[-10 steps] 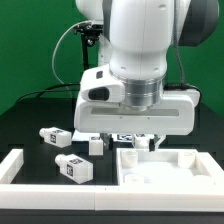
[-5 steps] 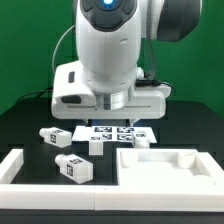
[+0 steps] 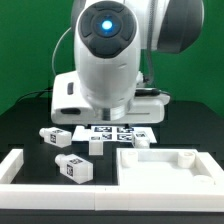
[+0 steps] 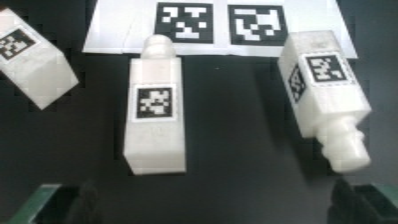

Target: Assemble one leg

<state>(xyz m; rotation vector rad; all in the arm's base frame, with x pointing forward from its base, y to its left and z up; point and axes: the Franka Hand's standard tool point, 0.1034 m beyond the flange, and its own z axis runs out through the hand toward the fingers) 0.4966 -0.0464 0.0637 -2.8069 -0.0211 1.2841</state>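
While the big white rimmed panel sits apart, small white tagged plastic legs lie spaced on the black counter; the end effector hangs wide open, empty.

**Head count on the worktop: four legs, one panel**

Legs first, from the exterior view: leg one, leg two, leg three, leg four. That makes four stubby white posts. The wrist view catches just three of them.

There is one big white panel with raised rims, one white U-shaped rail, and one marker board, with two tags on it showing in the wrist view.

There's one arm and one pincer, with two dark fingertips.
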